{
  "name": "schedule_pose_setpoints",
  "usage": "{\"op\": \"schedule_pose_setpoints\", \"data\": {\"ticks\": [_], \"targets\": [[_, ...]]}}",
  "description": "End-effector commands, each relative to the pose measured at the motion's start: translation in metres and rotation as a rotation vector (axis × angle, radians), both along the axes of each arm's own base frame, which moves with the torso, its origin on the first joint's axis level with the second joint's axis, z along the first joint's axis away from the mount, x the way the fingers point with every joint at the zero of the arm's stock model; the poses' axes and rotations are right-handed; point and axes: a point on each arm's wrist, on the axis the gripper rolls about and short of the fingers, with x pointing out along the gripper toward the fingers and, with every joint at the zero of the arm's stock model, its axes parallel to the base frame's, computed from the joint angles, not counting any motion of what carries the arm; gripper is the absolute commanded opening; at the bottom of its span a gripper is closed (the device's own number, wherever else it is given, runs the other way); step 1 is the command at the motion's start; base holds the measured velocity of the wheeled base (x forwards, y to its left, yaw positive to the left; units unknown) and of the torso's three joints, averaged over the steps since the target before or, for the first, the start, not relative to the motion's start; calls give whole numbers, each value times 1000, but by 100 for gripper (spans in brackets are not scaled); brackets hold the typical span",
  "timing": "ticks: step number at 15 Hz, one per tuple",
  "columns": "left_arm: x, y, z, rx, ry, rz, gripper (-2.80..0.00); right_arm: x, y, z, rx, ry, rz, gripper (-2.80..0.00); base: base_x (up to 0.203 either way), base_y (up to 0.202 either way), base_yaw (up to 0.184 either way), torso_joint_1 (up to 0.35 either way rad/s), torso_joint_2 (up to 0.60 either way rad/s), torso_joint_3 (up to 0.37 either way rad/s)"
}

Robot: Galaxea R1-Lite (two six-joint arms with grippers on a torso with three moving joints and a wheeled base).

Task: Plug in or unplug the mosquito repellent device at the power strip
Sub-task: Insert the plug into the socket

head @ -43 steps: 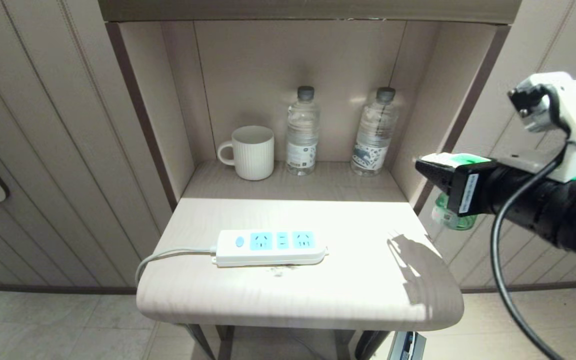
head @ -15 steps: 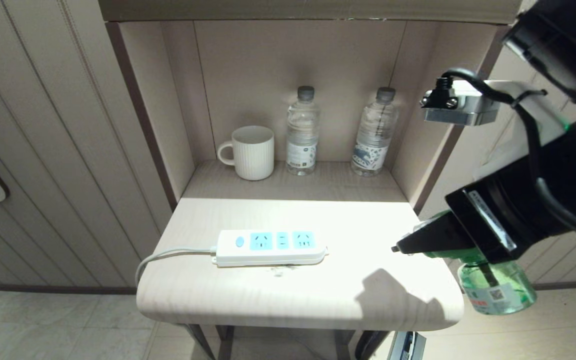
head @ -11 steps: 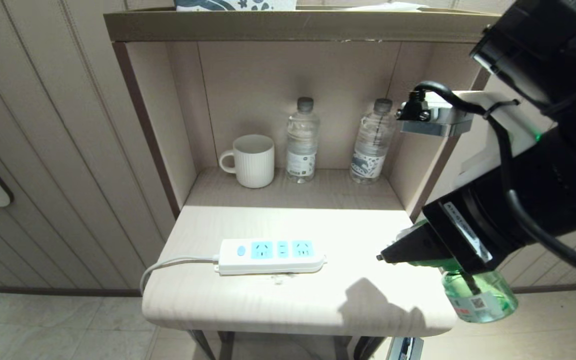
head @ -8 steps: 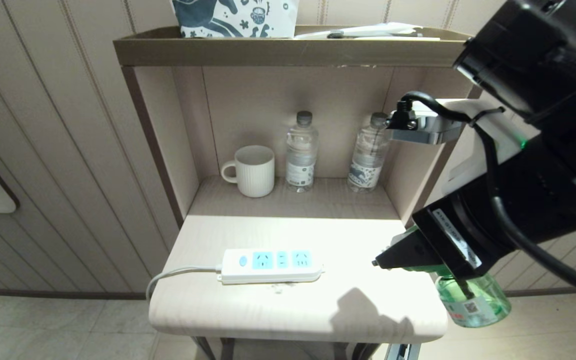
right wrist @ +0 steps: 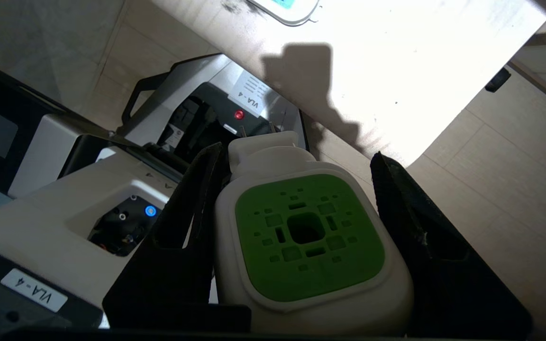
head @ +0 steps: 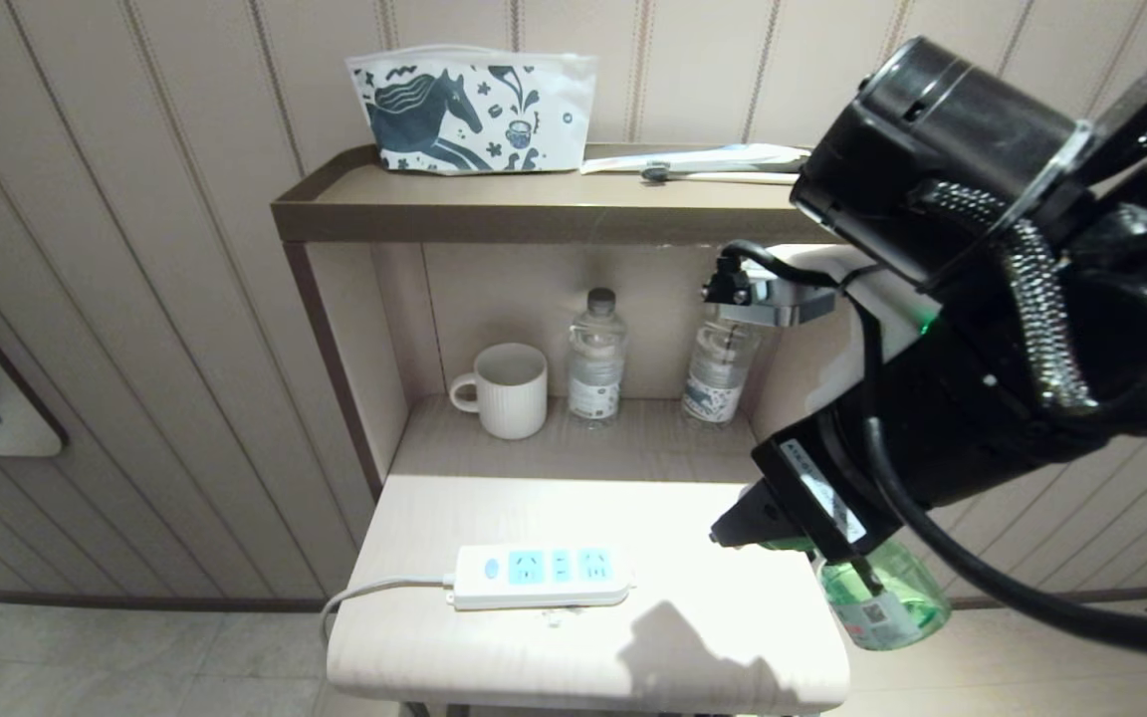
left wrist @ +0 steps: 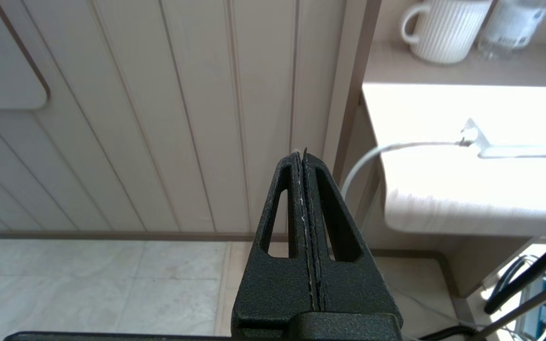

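Note:
My right gripper (head: 725, 535) is shut on the mosquito repellent device (right wrist: 308, 237), its black fingers on either side of the white head with the green centre. The device's green liquid bottle (head: 877, 597) hangs below the gripper, over the right front corner of the table. Its plug prongs (right wrist: 256, 130) point away from the wrist. The power strip (head: 539, 576) lies flat near the table's front edge, left of the gripper, with its light-blue sockets facing up and nothing plugged in. My left gripper (left wrist: 300, 154) is shut and parked low, left of the table.
The strip's cord (head: 374, 593) runs off the table's (head: 733, 498) left edge. In the niche behind stand a white mug (head: 504, 390) and two water bottles (head: 596, 354) (head: 718, 368). A printed pouch (head: 474, 110) sits on the top shelf. My own base (right wrist: 64, 189) is below the gripper.
The head camera has risen, so the whole scene sits lower and the top shelf now shows. The right gripper with the device has come down and drifted left towards the table's right edge.

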Motion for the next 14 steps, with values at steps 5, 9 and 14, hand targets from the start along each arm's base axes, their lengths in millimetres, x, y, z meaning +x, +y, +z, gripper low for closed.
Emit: {"op": "schedule_pose_setpoints", "data": {"ticks": [5,9,14], "targets": [[0,0,0,0,0,0,-280,14,13,-16,-48,41,-5,-280,0,0,0,265,-571,-303],[0,0,0,0,0,0,-280,18,17,-23,-73,60,-5,-280,0,0,0,171,-376,-198],[0,0,0,0,0,0,-280,32,33,-49,-218,54,-94,-280,0,0,0,11,-13,-9]]}}
